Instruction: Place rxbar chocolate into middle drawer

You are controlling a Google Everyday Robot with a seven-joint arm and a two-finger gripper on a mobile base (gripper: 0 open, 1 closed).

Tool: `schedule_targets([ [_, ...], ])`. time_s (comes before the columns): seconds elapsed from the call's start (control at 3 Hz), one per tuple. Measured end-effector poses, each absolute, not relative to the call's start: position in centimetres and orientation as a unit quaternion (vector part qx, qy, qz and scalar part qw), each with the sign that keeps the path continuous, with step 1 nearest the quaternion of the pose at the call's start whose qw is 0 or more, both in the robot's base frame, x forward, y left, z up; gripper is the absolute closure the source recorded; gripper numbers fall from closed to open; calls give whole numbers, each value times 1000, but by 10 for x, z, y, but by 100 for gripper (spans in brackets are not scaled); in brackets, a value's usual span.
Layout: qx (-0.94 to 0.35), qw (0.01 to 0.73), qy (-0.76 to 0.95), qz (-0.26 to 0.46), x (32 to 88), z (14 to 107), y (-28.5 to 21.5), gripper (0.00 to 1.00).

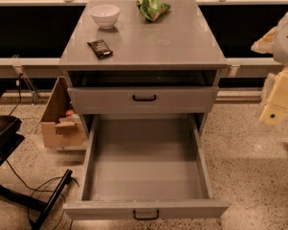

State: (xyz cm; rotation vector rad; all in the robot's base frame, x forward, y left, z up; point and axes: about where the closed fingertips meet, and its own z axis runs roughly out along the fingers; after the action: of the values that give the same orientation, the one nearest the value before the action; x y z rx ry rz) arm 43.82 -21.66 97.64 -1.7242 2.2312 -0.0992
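Note:
The rxbar chocolate [100, 48], a small black-wrapped bar, lies flat on the left front part of the grey cabinet top [172, 42]. The middle drawer [146, 164], large, deep and grey, is pulled fully out below, and its wide tray holds nothing. Its small black handle [146, 215] is on the front panel. My gripper [277, 102] shows as pale cream parts at the right edge of the camera view, level with the shallower drawer, to the right of the cabinet and far from the bar.
A white bowl [105, 15] and a green snack bag [153, 6] sit at the back of the top. A shallower grey drawer [143, 99] with a black handle is shut. A cardboard box [62, 119], cables and a black stand [19, 195] are on the floor at the left.

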Motion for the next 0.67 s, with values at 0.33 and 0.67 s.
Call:
schedule_targets([
  [0.33,-603,159,781,-35,438,976,-217,0],
  [0.67,-595,184,782,-24,454,964,-211,0],
])
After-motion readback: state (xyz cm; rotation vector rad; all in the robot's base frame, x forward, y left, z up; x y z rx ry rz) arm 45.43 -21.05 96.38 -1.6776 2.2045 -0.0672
